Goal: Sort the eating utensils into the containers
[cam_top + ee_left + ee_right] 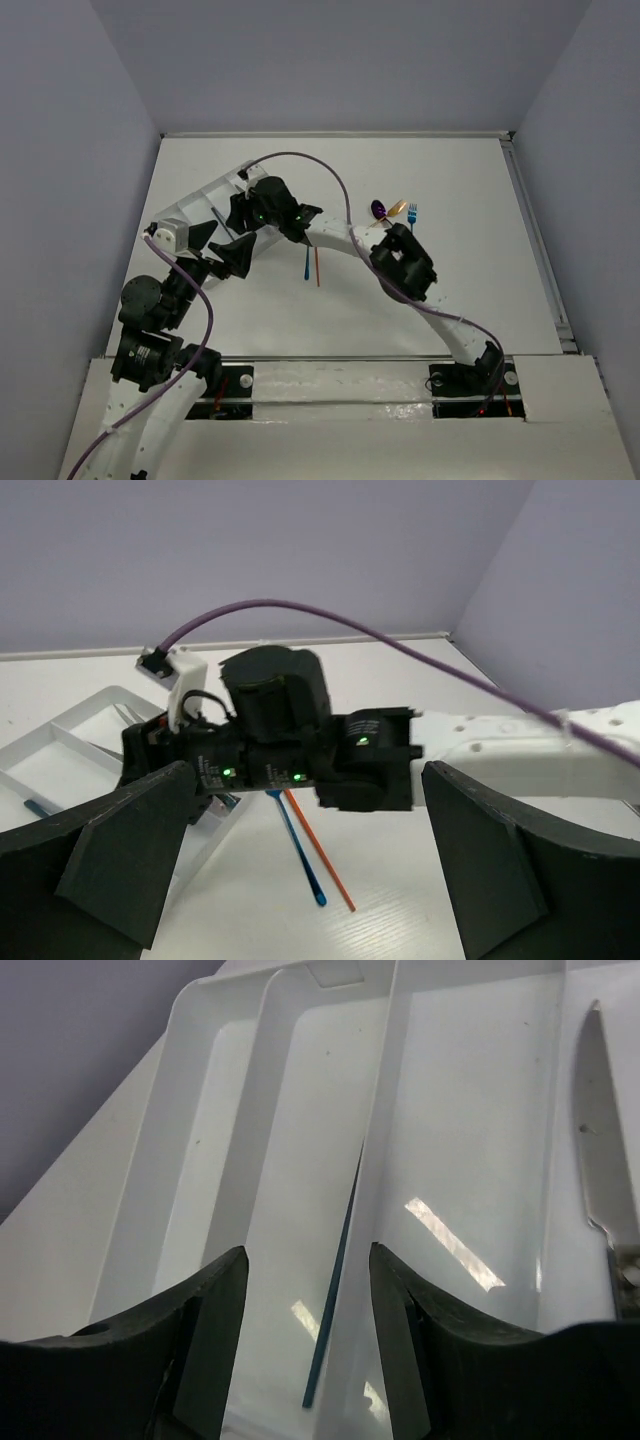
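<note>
At least eight eating utensils show: at least three inside the one white tray and five on the surface.

**Left hand**: the left arm rises from the lower left of the top view with its elbow folded. Its hand sits at the lower left of the tray, fingers spread wide and holding nothing.

**Tray**, upper left of the top view: its long parallel compartments hold, among other utensils, one thin blue handle lying along a divider, and one silver knife in a compartment further right.

**Right hand**: the right arm stretches diagonally from the lower right to the upper left, with its hand over the tray. The fingers are moderately parted and hold nothing. In the right wrist view the blue handle lies below the gap between them, and the knife lies off to the right.

**Centre of the top view**: one blue utensil and one orange utensil lie side by side, just right of both hands.

**Right of centre**: one purple spoon, one gold utensil and one blue fork are clustered close together beside the right arm's elbow.
</note>
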